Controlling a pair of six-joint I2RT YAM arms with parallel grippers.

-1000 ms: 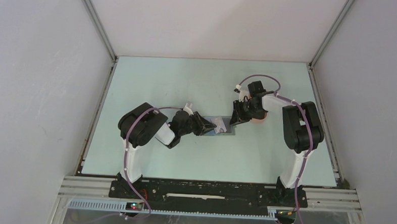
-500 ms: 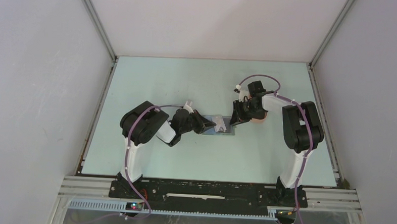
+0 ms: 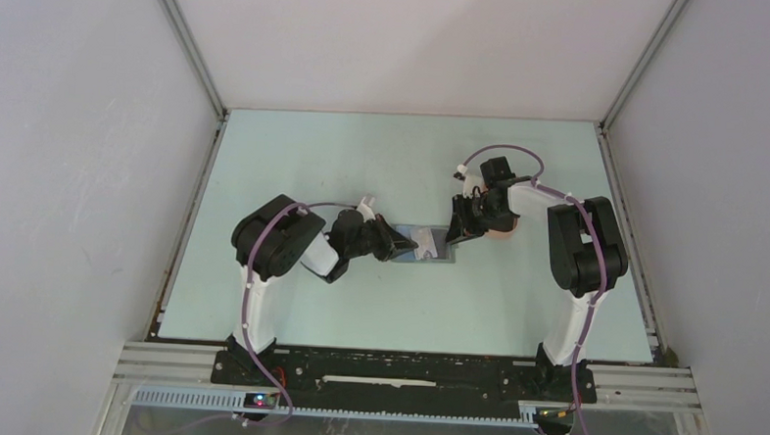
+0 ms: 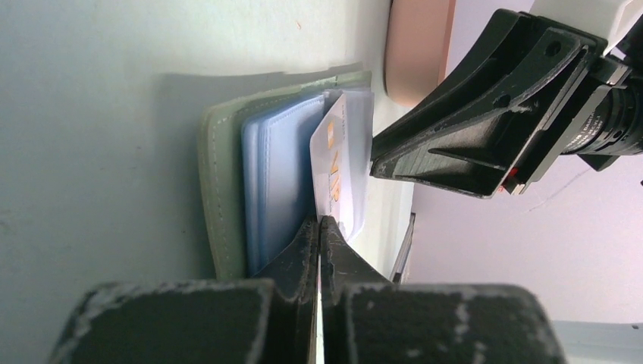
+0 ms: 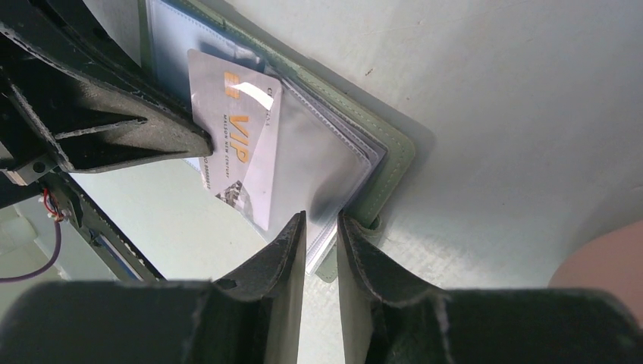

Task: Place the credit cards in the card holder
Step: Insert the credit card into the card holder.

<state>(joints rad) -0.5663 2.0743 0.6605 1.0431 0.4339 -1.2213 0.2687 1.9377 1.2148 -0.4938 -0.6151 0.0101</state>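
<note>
Insertion step: left gripper point(image 4: 319, 225) clamped on silver card point(image 4: 334, 171), card angled over open card holder point(image 4: 221, 182) on bench point(image 4: 83, 114); right gripper point(image 5: 321, 227) narrow, apparently pinching the holder's clear sleeve edge. Next likely needs card slid into a pocket, then release

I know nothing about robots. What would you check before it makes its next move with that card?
1. The left gripper is clamped on the card: ok.
2. The card's leading edge is inside a clear sleeve of the card holder: cannot tell.
3. The right gripper pinches the sleeve edge, steadying the card holder: ok, it seems.
4. The card holder lies open on the table: ok.
5. The two grippers are clear of each other: ok.
</note>
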